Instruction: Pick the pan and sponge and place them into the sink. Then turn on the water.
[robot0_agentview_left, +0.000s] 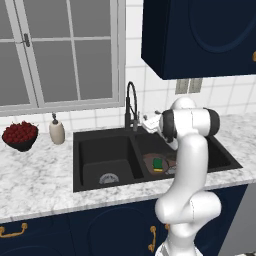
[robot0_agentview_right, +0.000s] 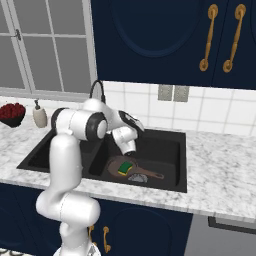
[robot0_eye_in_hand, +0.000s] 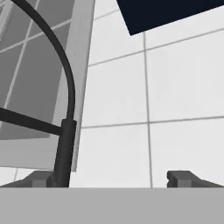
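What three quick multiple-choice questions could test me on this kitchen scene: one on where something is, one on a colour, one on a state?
1. Where is the sponge?
A. On the pan in the sink's right basin
B. Beside the bowl of red fruit
C. On the windowsill

2. What colour is the faucet?
A. Beige
B. Black
C. Gold

3. How does the gripper stand?
A. Shut on the sponge
B. Shut on the faucet
C. Open, holding nothing

Answers: 1 A, the green-topped sponge lies on the pan in the right basin. 2 B, its arched neck is black. 3 C, the hand view shows the fingertips wide apart with the faucet and wall tiles in the background between them.
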